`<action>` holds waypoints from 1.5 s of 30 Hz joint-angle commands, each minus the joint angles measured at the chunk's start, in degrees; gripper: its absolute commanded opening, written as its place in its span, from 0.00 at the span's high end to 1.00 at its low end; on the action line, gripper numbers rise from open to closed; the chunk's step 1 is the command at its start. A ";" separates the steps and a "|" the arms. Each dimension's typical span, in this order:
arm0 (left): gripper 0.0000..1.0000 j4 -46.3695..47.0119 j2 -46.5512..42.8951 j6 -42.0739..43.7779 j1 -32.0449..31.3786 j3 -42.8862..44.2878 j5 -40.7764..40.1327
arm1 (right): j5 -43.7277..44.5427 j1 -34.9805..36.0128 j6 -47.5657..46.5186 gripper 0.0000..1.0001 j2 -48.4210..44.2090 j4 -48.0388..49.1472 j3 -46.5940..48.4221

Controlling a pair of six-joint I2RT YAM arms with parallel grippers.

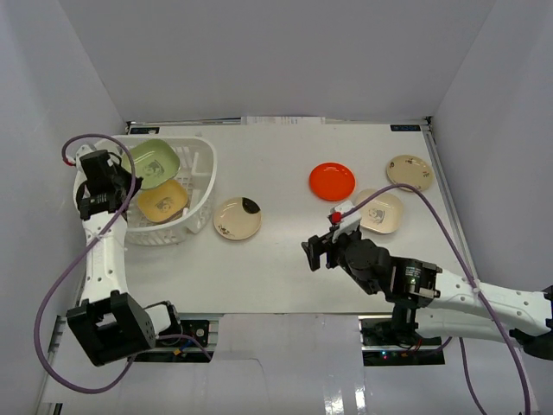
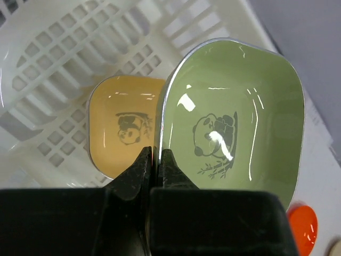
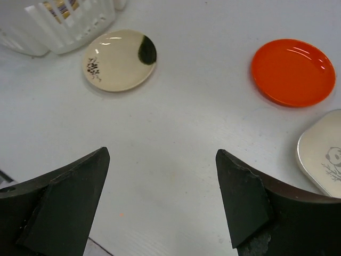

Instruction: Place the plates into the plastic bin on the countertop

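On the flat white countertop [image 1: 285, 268], the large white slotted plastic bin [image 1: 200, 207] holds one yellow-brown rounded-square plate [image 1: 162, 201]. The left gripper [image 2: 154, 160] pinches a green rounded-square plate [image 2: 240, 122] by its rim over the bin. Four are left outside: a cream round plate [image 1: 237, 218], an orange-red round plate [image 1: 332, 180], a pale rounded-square plate [image 1: 380, 212] and a tan round plate [image 1: 409, 171], with the right gripper [image 3: 162, 154] spread wide and empty near them.

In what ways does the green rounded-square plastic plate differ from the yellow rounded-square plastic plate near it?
Colour: the green rounded-square plastic plate is pale green; the yellow rounded-square plastic plate is mustard yellow.
Grip: the left pincer is shut on the green plate's rim; nothing holds the yellow plate.
Pose: the green plate hides part of the yellow plate, which rests in the white slotted plastic bin.
Both have a panda print.
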 commanded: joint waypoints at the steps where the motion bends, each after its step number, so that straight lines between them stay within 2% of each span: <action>1: 0.99 2.64 3.05 -0.85 1.20 -2.86 1.92 | -0.08 -5.55 3.15 0.14 -0.26 1.70 -0.41; 4: 0.90 3.26 5.17 -0.33 1.29 -4.01 -0.63 | -7.55 -13.37 4.29 0.14 0.79 1.61 -1.29; 5: 0.76 4.05 5.35 0.02 1.29 -4.53 -1.15 | -10.27 -16.61 4.47 0.14 1.75 1.70 -1.47; 8: 0.49 4.50 6.40 0.29 1.29 -5.07 -0.72 | -11.70 -20.67 4.56 0.15 4.12 1.88 -1.21; 9: 0.30 4.58 6.40 0.11 1.29 -5.07 -0.63 | -12.74 -23.47 4.47 0.15 4.83 2.05 -0.86; 11: 0.17 4.84 5.71 -0.24 1.29 -4.98 -0.37 | -14.24 -26.82 4.12 0.15 7.64 3.80 -0.24; 12: 0.04 5.46 5.09 -0.50 1.29 -4.89 0.33 | -16.42 -30.84 4.12 0.16 9.65 4.33 0.29; 15: 0.02 5.81 2.46 -0.59 1.29 -4.02 0.95 | -18.73 -38.86 4.47 0.18 13.08 6.96 0.91; 17: 0.02 6.16 0.09 -0.94 1.29 -3.92 6.46 | -18.56 -44.98 4.91 0.22 14.93 9.08 1.43; 19: 0.02 7.74 -2.02 -1.73 1.02 -4.71 10.77 | -18.38 -49.49 5.35 0.29 18.45 10.39 2.57; 20: 0.02 8.53 -4.47 -1.82 0.76 -5.06 13.32 | -19.51 -54.38 6.74 0.32 19.85 11.01 3.36; 21: 0.02 10.28 -5.62 -1.73 0.15 -5.41 18.48 | -19.96 -56.78 7.54 0.39 22.48 11.36 3.98; 22: 0.02 11.69 -7.90 -1.30 -1.77 -5.85 21.05 | -19.96 -60.63 9.02 0.41 24.68 12.15 5.03; 24: 0.02 12.31 -9.92 -0.16 -4.59 -6.21 26.93 | -19.52 -63.47 10.26 0.45 26.27 13.47 5.56; 25: 0.02 12.49 -10.90 1.41 -8.34 -6.90 28.18 | -19.00 -65.31 10.36 0.46 26.98 14.78 5.74; 27: 0.02 12.58 -13.88 3.79 -12.49 -8.05 31.08 | -17.34 -66.29 9.66 0.45 28.91 14.80 6.09; 30: 0.02 11.97 -17.22 6.53 -17.94 -11.56 36.52 | -12.41 -67.79 7.81 0.33 29.01 14.71 3.99; 32: 0.02 11.79 -18.46 7.14 -19.45 -14.72 38.47 | -15.11 -70.94 8.86 0.26 28.31 14.88 0.39; 36: 0.02 10.65 -20.75 8.90 -21.82 -17.10 40.85 | -18.03 -75.00 10.62 0.25 26.46 14.80 -5.59; 42: 0.02 10.56 -23.21 10.04 -27.54 -17.28 43.75 | -20.04 -76.67 8.96 0.37 28.38 15.67 -8.67; 45: 0.02 9.60 -23.04 10.57 -29.38 -16.76 44.02 | -23.55 -77.11 8.43 0.51 31.02 18.12 -8.67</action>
